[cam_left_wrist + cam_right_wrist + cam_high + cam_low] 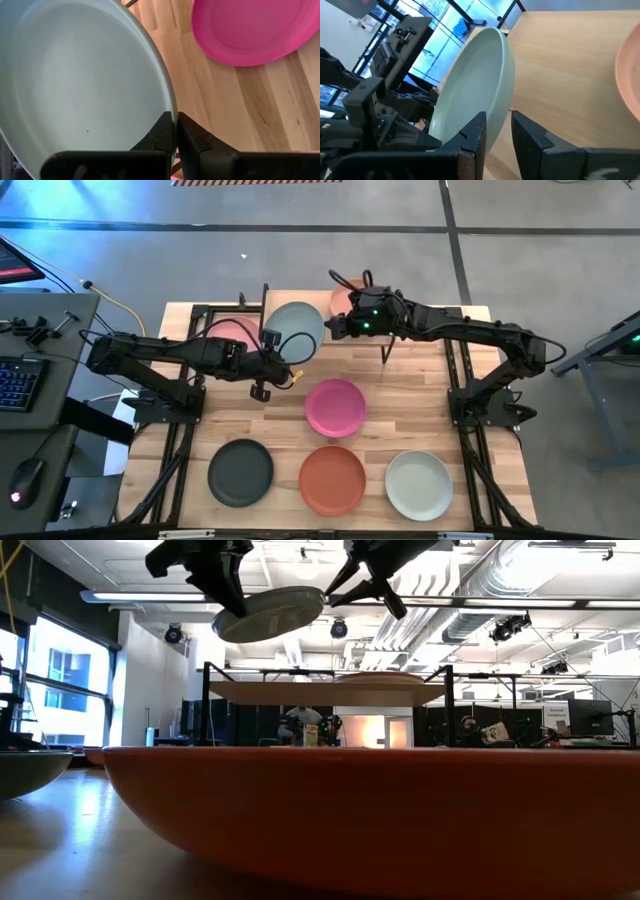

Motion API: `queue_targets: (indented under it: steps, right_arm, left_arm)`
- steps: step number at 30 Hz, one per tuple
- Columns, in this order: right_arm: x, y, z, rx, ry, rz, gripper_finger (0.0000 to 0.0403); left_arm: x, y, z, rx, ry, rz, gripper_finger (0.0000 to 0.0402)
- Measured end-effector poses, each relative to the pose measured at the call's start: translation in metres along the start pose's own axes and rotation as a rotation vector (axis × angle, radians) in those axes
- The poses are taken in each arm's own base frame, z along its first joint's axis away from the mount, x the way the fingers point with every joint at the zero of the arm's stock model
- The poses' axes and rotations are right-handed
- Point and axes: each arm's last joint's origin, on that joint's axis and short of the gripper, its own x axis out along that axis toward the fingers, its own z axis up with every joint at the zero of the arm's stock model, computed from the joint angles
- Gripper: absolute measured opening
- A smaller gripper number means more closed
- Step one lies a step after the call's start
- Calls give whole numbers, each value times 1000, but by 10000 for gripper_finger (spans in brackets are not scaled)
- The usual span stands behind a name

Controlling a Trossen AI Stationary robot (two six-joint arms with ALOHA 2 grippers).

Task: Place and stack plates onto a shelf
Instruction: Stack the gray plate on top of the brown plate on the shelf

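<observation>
pale blue plate (295, 330) hangs above the shelf (420, 315), its rim pinched by the left gripper (283, 370). right gripper (338, 328) straddles the opposite rim, jaws narrow; a mistimed release could drop it.

Your overhead view is evenly lit and sharp, with soft shadows under the plates. From table height, the terracotta plate (380, 815) fills the foreground as a blur; above it, ceiling strip lights (150, 597) glare, and the arms show as dark silhouettes. Left of that plate, windows (60, 680) throw a bright sheen on the tabletop (60, 840). Both wrist views are bright, slightly soft.
</observation>
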Motion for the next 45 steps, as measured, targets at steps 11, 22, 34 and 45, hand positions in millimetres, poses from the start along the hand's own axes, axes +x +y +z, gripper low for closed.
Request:
queue_targets:
  steps: [11,22,34,45]
  right_arm:
    - [0,4,-4,-7,3,3,72]
    - [0,5,-5,-4,0,3,72]
    - [0,4,-4,22,5,2,45]
    - [0,1,-6,17,6,-45,3]
  left_arm:
    - [0,0,1,4,-10,2,1]
    - [0,3,6,-8,-57,24,1]
    - [-1,5,11,-36,-108,50,1]
    - [-1,7,13,-42,-127,60,1]
